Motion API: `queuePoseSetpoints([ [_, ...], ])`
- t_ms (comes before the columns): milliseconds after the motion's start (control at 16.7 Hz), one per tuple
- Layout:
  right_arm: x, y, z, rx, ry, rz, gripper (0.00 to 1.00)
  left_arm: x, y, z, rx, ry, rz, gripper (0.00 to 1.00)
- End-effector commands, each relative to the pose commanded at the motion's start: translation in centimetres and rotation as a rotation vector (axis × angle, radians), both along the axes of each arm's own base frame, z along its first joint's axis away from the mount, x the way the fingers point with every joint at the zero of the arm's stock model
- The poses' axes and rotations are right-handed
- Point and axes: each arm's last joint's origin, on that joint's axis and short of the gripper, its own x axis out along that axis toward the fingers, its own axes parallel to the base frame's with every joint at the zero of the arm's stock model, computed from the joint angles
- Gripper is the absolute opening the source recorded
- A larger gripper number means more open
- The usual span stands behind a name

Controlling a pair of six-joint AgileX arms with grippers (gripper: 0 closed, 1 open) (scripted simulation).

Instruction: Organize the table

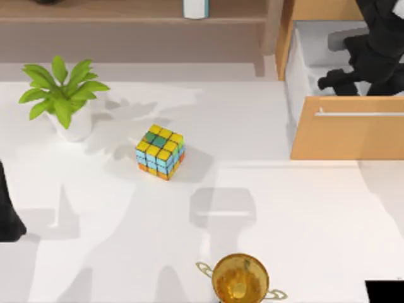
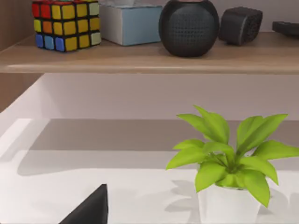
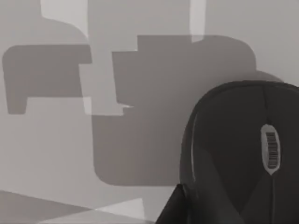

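Well, the white counter spread across most of my top view, and I had a fair scatter on it. A multicoloured puzzle cube sat near the middle, a potted green plant stood well to its left, and a gold trophy cup sat at the near edge, apart from both. At the right side, the light-wood drawer stood pulled out, its front with the thin metal handle reaching over the counter.

My right gripper hung over the open drawer's white interior; whether its fingers were apart or closed, I could not tell. On the right wrist view a dark computer mouse lay close beneath the camera on a pale surface, and I could not tell if it was held.

My left arm sat parked at the counter's left edge. Its wrist view looked past the plant to a wooden shelf carrying a second cube, a blue tissue box and a round black speaker.
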Motion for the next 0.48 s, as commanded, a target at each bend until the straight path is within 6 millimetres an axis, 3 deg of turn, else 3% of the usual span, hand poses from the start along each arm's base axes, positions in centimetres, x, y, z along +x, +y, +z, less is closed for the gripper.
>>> queuePoseSetpoints([
  [360, 0.0, -0.1, 0.1, 0.001, -0.001, -0.003, 0.00, 0.0, 0.0, 0.0, 0.000, 0.000, 0.000, 1.00],
  [480, -0.1, 0.0, 1.3, 0.001, -0.026, -0.001, 0.00, 0.0, 0.0, 0.0, 0.000, 0.000, 0.000, 1.00],
])
